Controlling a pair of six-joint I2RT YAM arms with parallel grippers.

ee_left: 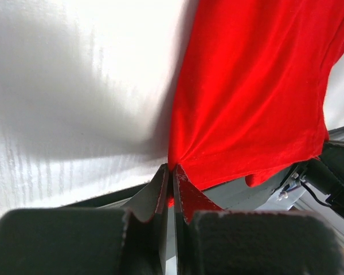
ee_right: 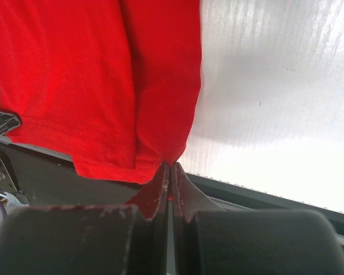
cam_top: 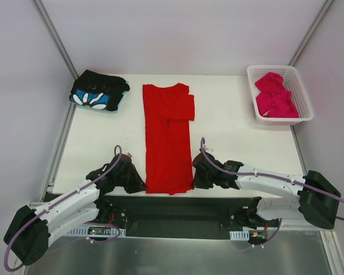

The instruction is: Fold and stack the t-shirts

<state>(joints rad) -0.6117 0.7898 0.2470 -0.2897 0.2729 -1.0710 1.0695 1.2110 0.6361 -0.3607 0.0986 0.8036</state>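
Red t-shirt [cam_top: 167,137] | near hem corners pinched | left tool [ee_left: 172,172] | right tool [ee_right: 169,167]

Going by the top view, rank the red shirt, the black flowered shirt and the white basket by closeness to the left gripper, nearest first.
1. Red t-shirt, in the middle; the left gripper pinches its near-left corner.
2. Black flowered t-shirt, folded at the far left.
3. White basket, far right, holding the pink t-shirt.
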